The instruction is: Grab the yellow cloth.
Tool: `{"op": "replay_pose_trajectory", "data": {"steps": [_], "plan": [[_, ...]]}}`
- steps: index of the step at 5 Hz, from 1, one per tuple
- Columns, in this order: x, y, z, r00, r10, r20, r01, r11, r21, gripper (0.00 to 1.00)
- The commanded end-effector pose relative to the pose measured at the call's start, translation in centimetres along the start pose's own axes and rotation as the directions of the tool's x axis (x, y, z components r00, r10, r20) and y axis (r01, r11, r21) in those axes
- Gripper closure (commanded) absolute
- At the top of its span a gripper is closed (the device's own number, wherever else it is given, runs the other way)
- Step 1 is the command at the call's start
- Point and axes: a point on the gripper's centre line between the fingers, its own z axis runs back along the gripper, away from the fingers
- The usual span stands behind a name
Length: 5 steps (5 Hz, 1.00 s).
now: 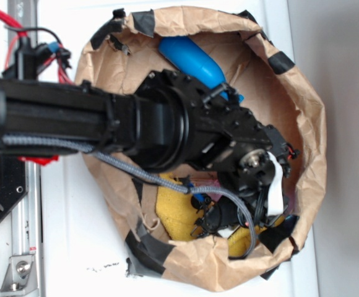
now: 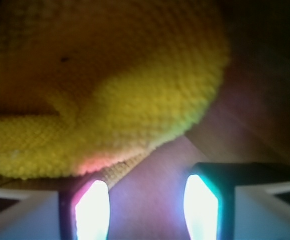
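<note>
While the black arm [image 1: 105,124] reaches across from the left of the exterior frame, the claw [image 2: 147,210] hangs open just short of the yellow cloth [image 2: 100,100], with nothing in it.

In the wrist view the claw's two glowing fingertips [image 2: 92,212] stand apart at the bottom edge, bare brown paper [image 2: 150,170] between them, and the fuzzy cloth fills the upper left and centre, its rounded edge curving down toward the left fingertip; whether it touches is not clear. In the exterior view the cloth [image 1: 173,213] lies in the lower part of a crumpled brown paper nest [image 1: 303,142] patched with black tape [image 1: 281,62], mostly hidden under the arm's wrist. A blue object [image 1: 189,59] rests in the upper part of the nest, well apart from the cloth. The nest sits on a white bench [image 1: 74,247].
</note>
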Motion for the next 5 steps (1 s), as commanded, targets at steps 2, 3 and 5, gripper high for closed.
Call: {"op": "replay_pose_trajectory", "data": {"steps": [2, 3, 5], "plan": [[-3.6, 2.5, 7.9, 0.962, 0.265, 0.068, -0.273, 0.945, 0.180, 0.96], [-2.3, 0.3, 8.8, 0.974, 0.207, 0.088, -0.219, 0.965, 0.147, 0.00], [-0.9, -2.6, 7.5, 0.972, 0.108, 0.210, -0.105, 0.994, -0.026, 0.00]]}}
